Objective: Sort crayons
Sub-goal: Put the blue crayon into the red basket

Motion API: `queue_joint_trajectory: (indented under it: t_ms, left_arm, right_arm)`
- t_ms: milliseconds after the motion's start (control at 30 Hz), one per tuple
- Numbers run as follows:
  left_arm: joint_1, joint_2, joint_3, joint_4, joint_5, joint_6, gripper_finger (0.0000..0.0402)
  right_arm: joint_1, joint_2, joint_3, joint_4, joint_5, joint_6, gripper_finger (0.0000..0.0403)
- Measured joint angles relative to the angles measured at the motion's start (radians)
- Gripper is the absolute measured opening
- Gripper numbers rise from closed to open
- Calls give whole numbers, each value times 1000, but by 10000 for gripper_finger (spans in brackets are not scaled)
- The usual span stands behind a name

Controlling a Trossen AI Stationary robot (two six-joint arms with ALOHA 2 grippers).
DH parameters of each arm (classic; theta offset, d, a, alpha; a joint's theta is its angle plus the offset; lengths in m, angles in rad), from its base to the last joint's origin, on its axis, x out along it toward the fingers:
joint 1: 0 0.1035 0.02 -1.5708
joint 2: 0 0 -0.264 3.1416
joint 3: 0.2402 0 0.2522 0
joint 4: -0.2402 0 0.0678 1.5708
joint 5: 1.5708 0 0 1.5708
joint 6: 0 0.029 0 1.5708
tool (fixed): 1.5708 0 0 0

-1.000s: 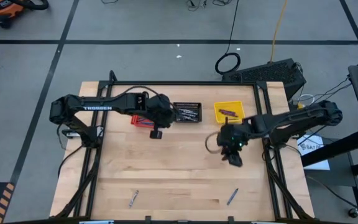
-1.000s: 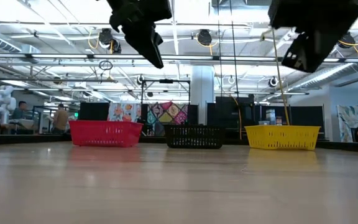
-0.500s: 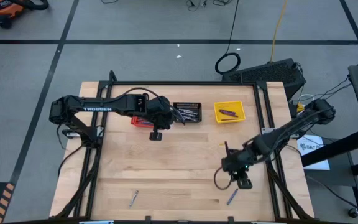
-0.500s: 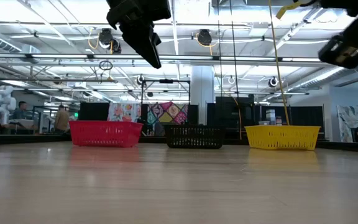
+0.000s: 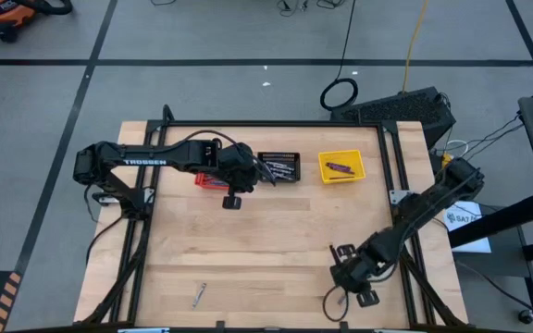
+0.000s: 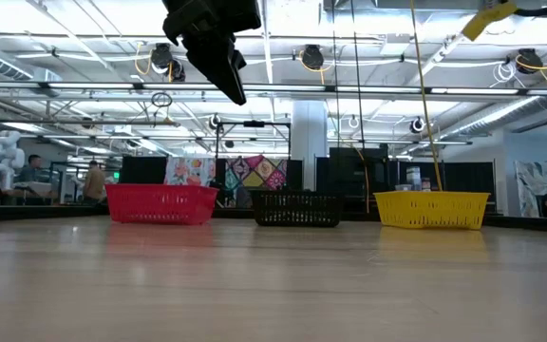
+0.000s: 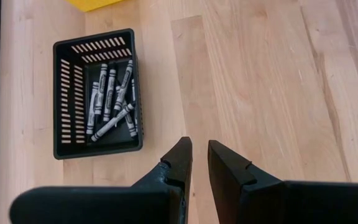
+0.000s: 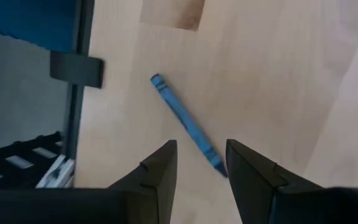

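Right hand (image 8: 201,163) now down, open over blue crayon (image 8: 185,123); grey crayons (image 7: 110,99) inside black basket (image 7: 65,144); left hand (image 7: 200,160) slightly parted, empty

Table (image 5: 248,250): light wooden top, black frame along its side edges.
Far edge: three small baskets stand on my table in a row, red basket (image 6: 160,203), black basket (image 5: 279,167), yellow basket (image 5: 340,166).
Near edge, left: one grey crayon (image 5: 199,295) lies loose.
Near edge, right: one blue crayon (image 8: 187,125) lies flat below me.
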Motion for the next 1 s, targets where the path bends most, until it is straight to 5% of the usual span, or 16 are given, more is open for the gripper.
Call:
queue_joint_trajectory:
  t_ms: [333, 1000]
  left_arm:
    - [2, 0, 0, 4, -21, 0, 51]
    - [2, 0, 0, 4, -37, -3, 51]
  right_arm:
    - [83, 26, 0, 37, 194, 71, 123]
    - [176, 155, 2, 107, 235, 100, 123]
